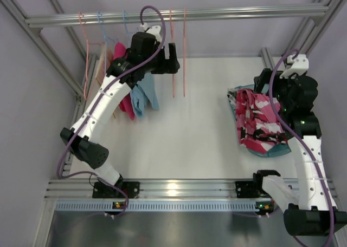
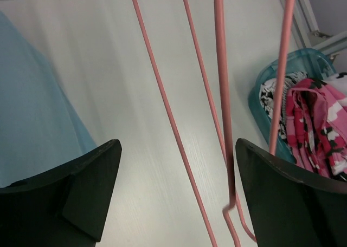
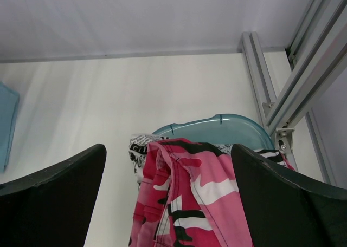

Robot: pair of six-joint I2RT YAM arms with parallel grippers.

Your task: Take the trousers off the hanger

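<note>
The pink-red trousers (image 1: pixel 257 122) with black and white patches lie draped over a teal basket (image 1: pixel 275 151) at the right. The comic-print trousers (image 3: pixel 136 148) lie under them. My right gripper (image 1: pixel 262 82) is open just above the pile, with the pink-red trousers (image 3: pixel 200 198) showing between its fingers. My left gripper (image 1: pixel 174 57) is open up by the rail, its fingers beside two bare pink hangers (image 2: pixel 162 106). No trousers hang on these hangers (image 1: pixel 179 68).
A metal rail (image 1: pixel 217 13) spans the back. Tan (image 1: pixel 103 63), magenta (image 1: pixel 126 103) and light-blue (image 1: pixel 146 95) garments hang at the left, behind my left arm. Frame posts stand at both sides. The basket (image 2: pixel 303 63) also shows in the left wrist view.
</note>
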